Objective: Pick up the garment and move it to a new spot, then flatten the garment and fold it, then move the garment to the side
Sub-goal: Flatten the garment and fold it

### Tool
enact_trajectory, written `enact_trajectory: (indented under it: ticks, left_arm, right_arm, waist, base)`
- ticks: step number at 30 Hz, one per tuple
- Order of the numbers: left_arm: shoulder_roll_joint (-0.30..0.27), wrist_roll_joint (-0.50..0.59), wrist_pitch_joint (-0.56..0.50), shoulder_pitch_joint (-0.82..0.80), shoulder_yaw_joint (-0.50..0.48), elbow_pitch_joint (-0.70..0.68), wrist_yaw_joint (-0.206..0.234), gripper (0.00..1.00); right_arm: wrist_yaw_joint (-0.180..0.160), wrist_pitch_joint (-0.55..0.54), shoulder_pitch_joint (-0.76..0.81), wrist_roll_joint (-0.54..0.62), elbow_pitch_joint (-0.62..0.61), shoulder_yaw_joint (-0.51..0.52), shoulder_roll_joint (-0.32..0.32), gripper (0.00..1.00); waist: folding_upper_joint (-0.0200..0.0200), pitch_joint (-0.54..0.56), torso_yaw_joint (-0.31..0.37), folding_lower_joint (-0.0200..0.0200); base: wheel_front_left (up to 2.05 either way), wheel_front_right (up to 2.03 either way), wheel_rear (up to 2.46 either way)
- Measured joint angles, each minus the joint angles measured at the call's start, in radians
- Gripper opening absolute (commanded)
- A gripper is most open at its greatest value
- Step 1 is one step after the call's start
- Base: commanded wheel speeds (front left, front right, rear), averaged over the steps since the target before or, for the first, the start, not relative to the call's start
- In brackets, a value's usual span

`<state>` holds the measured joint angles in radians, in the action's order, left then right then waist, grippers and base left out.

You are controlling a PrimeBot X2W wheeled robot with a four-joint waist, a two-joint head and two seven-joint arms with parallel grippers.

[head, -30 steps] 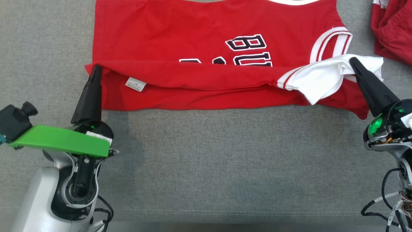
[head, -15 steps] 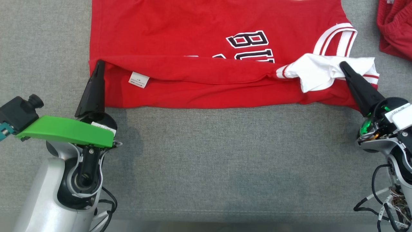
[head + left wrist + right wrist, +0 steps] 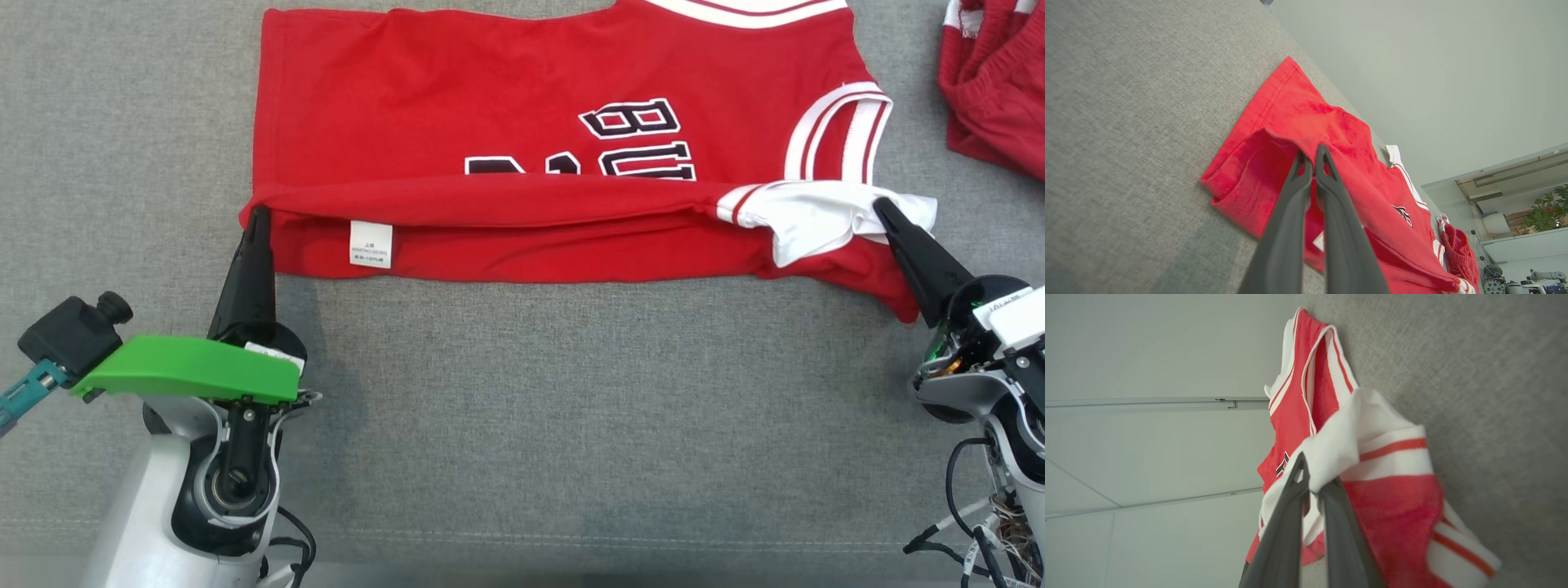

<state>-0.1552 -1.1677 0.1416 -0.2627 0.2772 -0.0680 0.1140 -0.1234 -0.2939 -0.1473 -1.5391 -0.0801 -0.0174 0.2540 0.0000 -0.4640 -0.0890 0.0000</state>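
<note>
garment (image 3: 457, 106) — on grey fabric surface (image 3: 531, 408)

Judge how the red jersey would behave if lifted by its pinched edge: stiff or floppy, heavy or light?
Probably floppy: the jersey folds over where the left fingers and right fingers pinch it. Likely light, as its thin cloth bunches at the white armhole trim. Lifted, it would probably sag between the grips.

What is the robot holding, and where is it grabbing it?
The jersey. Left jaws pinch the folded edge at its hem end; right jaws pinch the white trim at its shoulder end.
</note>
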Motion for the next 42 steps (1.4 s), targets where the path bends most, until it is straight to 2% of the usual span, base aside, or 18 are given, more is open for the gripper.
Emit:
enact_trajectory:
  ticks: [7, 18, 30, 31, 32, 34, 35, 36, 37, 38, 39, 40, 42]
  left_arm:
    - [0.001, -0.008, 0.006, 0.022, -0.008, -0.001, -0.001, 0.0]
    - [0.007, -0.007, 0.006, 0.019, 0.013, -0.002, -0.01, 0.0]
    - [0.007, -0.007, 0.01, 0.018, 0.012, 0.027, -0.018, 0.0]
    - [0.007, -0.007, 0.01, 0.018, 0.012, 0.027, -0.018, 0.0]
    - [0.007, -0.007, 0.01, 0.018, 0.011, 0.028, -0.018, 0.01]
    - [0.004, -0.007, 0.01, 0.018, 0.009, 0.032, -0.018, 0.11]
    - [0.002, -0.007, 0.01, 0.018, 0.008, 0.036, -0.018, 0.18]
    - [0.001, -0.007, 0.01, 0.018, 0.009, 0.039, -0.018, 0.29]
    - [-0.001, -0.007, 0.01, 0.018, 0.009, 0.043, -0.018, 0.36]
    - [-0.002, -0.004, 0.01, 0.018, 0.01, 0.046, -0.018, 0.5]
    - [-0.006, 0.003, 0.007, 0.018, 0.013, 0.052, -0.018, 0.94]
    - [-0.006, 0.003, 0.007, 0.018, 0.013, 0.052, -0.018, 1.0]
    - [-0.01, 0.003, 0.002, 0.019, 0.017, 0.069, -0.018, 1.0]
  right_arm:
    - [0.0, 0.002, 0.02, 0.0, 0.002, -0.012, -0.002, 0.0]
    - [0.0, -0.002, -0.003, 0.023, -0.014, -0.051, 0.0, 0.0]
    - [0.001, 0.0, -0.005, 0.028, 0.004, -0.046, -0.006, 0.0]
    - [0.001, 0.0, -0.001, 0.028, 0.007, -0.044, -0.005, 0.03]
    - [0.001, 0.0, 0.001, 0.028, 0.01, -0.043, -0.005, 0.13]
    - [0.002, 0.002, 0.004, 0.029, 0.018, -0.047, -0.006, 0.44]
    - [0.004, 0.003, 0.004, 0.029, 0.021, -0.047, -0.006, 0.81]
    - [0.008, 0.004, 0.004, 0.034, 0.023, -0.048, -0.006, 1.0]
    - [0.009, 0.006, 0.004, 0.037, 0.024, -0.048, -0.006, 1.0]
    - [0.009, 0.01, 0.005, 0.038, 0.025, -0.047, -0.006, 1.0]
    - [0.009, 0.012, 0.006, 0.039, 0.025, -0.044, -0.006, 1.0]
    - [0.009, 0.012, 0.006, 0.039, 0.025, -0.044, -0.006, 1.0]
    - [0.015, 0.021, 0.006, 0.049, 0.029, -0.041, -0.005, 1.0]
  waist:
    - [0.0, 0.029, -0.015, 0.0]
    - [0.0, 0.005, -0.026, 0.0]
    - [0.0, 0.006, -0.019, 0.0]
    - [0.0, 0.007, -0.018, 0.0]
    - [0.0, 0.008, -0.016, 0.0]
    - [0.0, 0.009, -0.011, 0.0]
    - [0.0, 0.011, -0.008, 0.0001]
    - [0.0, 0.012, -0.005, 0.0]
    - [0.0, 0.014, -0.002, 0.0]
    - [0.0, 0.016, 0.001, 0.0]
    - [0.0, 0.018, 0.003, 0.0]
    - [0.0, 0.018, 0.003, 0.0]
    - [0.0, 0.022, 0.006, 0.0]
  base:
    - [0.0, 0.0, 0.0]
    - [0.0, 0.0, 0.0]
    - [0.0, 0.0, 0.0]
    - [0.0, 0.0, 0.0]
    - [0.0, 0.0, 0.0]
    - [0.0, 0.0, 0.0]
    - [0.0, 0.0, 0.0]
    - [0.0, 0.0, 0.0]
    - [0.0, 0.0, 0.0]
    - [0.0, 0.0, 0.0]
    - [0.0, 0.0, 0.0]
    - [0.0, 0.0, 0.0]
    - [0.0, 0.0, 0.0]
